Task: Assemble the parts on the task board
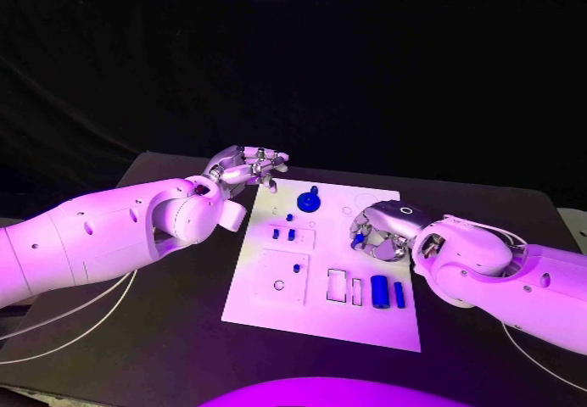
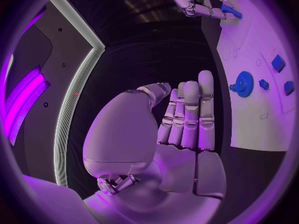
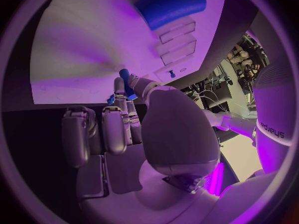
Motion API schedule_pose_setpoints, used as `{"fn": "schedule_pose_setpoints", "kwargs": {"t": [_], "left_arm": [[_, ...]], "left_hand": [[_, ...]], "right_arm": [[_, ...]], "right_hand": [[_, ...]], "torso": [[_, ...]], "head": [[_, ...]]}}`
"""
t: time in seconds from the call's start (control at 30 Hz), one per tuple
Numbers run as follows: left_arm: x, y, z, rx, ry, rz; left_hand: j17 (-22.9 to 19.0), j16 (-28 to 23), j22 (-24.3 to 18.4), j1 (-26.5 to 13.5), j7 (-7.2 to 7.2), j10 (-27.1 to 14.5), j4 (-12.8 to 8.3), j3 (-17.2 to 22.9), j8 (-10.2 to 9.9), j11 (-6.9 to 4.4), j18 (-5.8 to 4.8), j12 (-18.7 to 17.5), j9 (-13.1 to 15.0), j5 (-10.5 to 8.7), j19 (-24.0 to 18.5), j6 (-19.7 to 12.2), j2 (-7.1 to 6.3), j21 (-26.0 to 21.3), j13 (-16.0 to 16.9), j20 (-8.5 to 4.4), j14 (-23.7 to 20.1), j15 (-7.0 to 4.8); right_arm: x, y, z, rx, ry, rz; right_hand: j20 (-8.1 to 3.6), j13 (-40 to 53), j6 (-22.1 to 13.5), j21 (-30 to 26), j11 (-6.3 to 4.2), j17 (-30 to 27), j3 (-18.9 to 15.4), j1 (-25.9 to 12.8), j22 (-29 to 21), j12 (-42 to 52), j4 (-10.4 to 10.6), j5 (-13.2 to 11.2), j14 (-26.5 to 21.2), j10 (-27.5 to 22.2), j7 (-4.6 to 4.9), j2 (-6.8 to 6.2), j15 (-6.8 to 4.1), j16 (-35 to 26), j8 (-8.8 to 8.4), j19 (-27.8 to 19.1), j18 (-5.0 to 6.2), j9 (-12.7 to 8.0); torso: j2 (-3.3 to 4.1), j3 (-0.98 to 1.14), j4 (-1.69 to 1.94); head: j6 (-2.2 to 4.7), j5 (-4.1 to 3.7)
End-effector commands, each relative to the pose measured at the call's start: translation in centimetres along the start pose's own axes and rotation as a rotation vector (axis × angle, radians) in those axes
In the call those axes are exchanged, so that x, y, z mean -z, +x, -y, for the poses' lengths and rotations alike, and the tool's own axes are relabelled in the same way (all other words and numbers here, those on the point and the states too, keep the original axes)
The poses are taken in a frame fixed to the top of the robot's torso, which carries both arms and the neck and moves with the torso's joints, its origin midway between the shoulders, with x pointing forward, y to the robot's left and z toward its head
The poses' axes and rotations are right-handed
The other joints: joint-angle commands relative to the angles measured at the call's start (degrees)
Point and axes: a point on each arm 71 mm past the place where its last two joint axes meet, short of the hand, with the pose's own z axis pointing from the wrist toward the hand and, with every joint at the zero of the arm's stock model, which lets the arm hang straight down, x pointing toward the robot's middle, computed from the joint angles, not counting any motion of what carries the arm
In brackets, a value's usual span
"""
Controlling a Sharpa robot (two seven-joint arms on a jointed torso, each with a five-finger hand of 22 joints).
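Note that your right hand [image 1: 377, 233] pinches a small blue part [image 1: 357, 241] over the right side of the task board [image 1: 276, 292], while the left hand [image 1: 249, 166], fingers together and empty, hovers off its far-left corner.

1. The left hand [image 2: 187, 119] hovers with its fingers straight, pressed side by side, holding nothing.
2. It hangs over the dark surface [image 2: 156, 59], beside the white task board [image 2: 261, 119].
3. On the board stand a blue gear [image 2: 244, 83] and small blue parts [image 2: 278, 63].
4. The right hand [image 2: 199, 2] pinches a blue piece [image 2: 229, 10] over the board.
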Motion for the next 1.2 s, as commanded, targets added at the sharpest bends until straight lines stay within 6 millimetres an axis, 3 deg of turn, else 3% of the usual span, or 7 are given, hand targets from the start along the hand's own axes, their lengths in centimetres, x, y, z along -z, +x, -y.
{"fn": "schedule_pose_setpoints", "kwargs": {"t": [0.03, 0.23, 0.43, 0.53, 0.67, 0.83, 1.2], "left_arm": [[-0.1, 0.2, 0.1, 0.002, 0.007, -0.01], [-0.1, 0.2, 0.1, 0.003, 0.007, -0.011], [-0.1, 0.3, 0.1, 0.003, 0.007, -0.013], [-0.2, 0.3, 0.1, 0.004, 0.007, -0.015], [-0.3, 0.5, 0.0, 0.006, 0.006, -0.02], [-0.5, 0.8, 0.0, 0.007, 0.006, -0.026], [-0.5, 1.0, -0.1, 0.009, 0.005, -0.032]], "left_hand": [[0.1, -0.1, -0.1, 0.1, -0.16, -0.5, 0.1, 0.3, 0.3, 0.0, 0.36, 0.3, -0.1, 0.25, -0.1, -0.3, 0.71, -0.3, 0.1, 0.3, -0.5, 0.06], [0.1, -0.1, -0.1, 0.1, -0.16, -0.5, 0.1, 0.3, 0.3, 0.0, 0.36, 0.3, -0.1, 0.25, -0.1, -0.3, 0.71, -0.3, 0.1, 0.3, -0.5, 0.06], [0.1, -0.1, -0.1, 0.0, -0.16, -0.6, 0.2, 0.3, 0.4, 0.0, 0.36, 0.4, -0.1, 0.25, -0.1, -0.4, 0.83, -0.4, 0.1, 0.3, -0.5, 0.06], [0.1, -0.1, -0.1, 0.0, -0.16, -0.6, 0.2, 0.3, 0.4, 0.0, 0.36, 0.4, -0.1, 0.25, -0.1, -0.4, 0.83, -0.4, 0.1, 0.3, -0.5, 0.06], [0.1, -0.1, -0.1, 0.0, -0.16, -0.6, 0.2, 0.3, 0.4, 0.0, 0.36, 0.4, -0.1, 0.25, -0.1, -0.4, 0.83, -0.4, 0.1, 0.3, -0.5, 0.06], [0.1, -0.1, -0.1, 0.0, -0.16, -0.6, 0.2, 0.3, 0.4, 0.0, 0.36, 0.4, -0.1, 0.25, -0.1, -0.4, 0.83, -0.4, 0.1, 0.3, -0.5, 0.06], [0.1, -0.1, -0.1, 0.0, -0.16, -0.6, 0.2, 0.3, 0.4, 0.0, 0.36, 0.4, -0.1, 0.25, -0.1, -0.4, 0.83, -0.4, 0.1, 0.3, -0.5, 0.06]], "right_arm": [[0.4, -1.3, -0.5, -0.023, -0.016, 0.101], [1.1, -2.7, -1.4, -0.056, -0.035, 0.134], [0.9, -2.8, -3.8, -0.115, -0.092, 0.128], [0.4, -2.2, -5.5, -0.142, -0.133, 0.114], [-0.5, -1.0, -8.0, -0.169, -0.194, 0.087], [-1.5, 0.5, -10.1, -0.174, -0.24, 0.055], [-2.7, 3.9, -12.1, -0.175, -0.265, -0.011]], "right_hand": [[-0.47, 0.1, 0.4, 0.2, 0.1, 0.0, 0.3, -0.4, 12.2, -0.2, 0.1, -0.1, 2.0, 0.4, -0.05, 0.41, -0.48, 0.2, 0.62, 3.0, -0.86, 1.0], [-0.49, 0.1, 0.3, 0.3, 0.1, 0.1, 0.3, -0.7, 12.2, -0.3, 0.2, -0.1, 2.0, 0.5, -0.05, 0.31, -0.48, 0.2, 0.63, 3.0, -0.87, 1.0], [-0.5, 0.1, 0.3, 0.3, 0.09, 0.1, 0.3, -0.8, 12.2, -0.3, 0.2, -0.1, 2.0, 0.5, -0.05, 0.29, -0.48, 0.2, 0.63, 3.0, -0.88, 1.1], [-0.5, 0.1, 0.3, 0.2, 0.09, 0.0, 0.3, -0.8, 12.2, -0.3, 0.2, -0.1, 2.0, 0.5, -0.05, 0.3, -0.48, 0.2, 0.64, 3.0, -0.85, 1.1], [-0.51, 0.1, 0.3, 0.0, 0.08, -0.1, 0.4, -0.8, 12.1, -0.4, 0.2, 0.0, 2.0, 0.5, -0.05, 0.33, -0.49, 0.1, 0.64, 2.9, -0.82, 1.1], [-0.51, 0.1, 0.3, -0.1, 0.08, -0.1, 0.4, -0.8, 12.1, -0.4, 0.2, 0.0, 1.9, 0.5, -0.04, 0.34, -0.49, 0.1, 0.63, 2.9, -0.8, 1.1], [-0.52, 0.1, 0.2, -0.2, 0.11, -0.3, 0.5, -0.8, 12.1, -0.5, 0.1, 0.0, 1.9, 0.4, 0.01, 0.31, -0.49, 0.1, 0.6, 2.9, -0.78, 1.1]], "torso": [[-0.03, -0.04, -0.05], [-0.08, -0.11, -0.13], [-0.04, -0.04, -0.14], [-0.09, -0.03, -0.17], [-0.08, -0.11, 0.14], [-0.02, -0.18, 0.08], [0.07, -0.08, -0.03]], "head": [[0.0, 0.01], [0.1, 0.07], [0.18, 0.39], [0.17, 0.68], [-0.06, 1.11], [-0.3, 2.06], [-0.83, 2.82]]}}
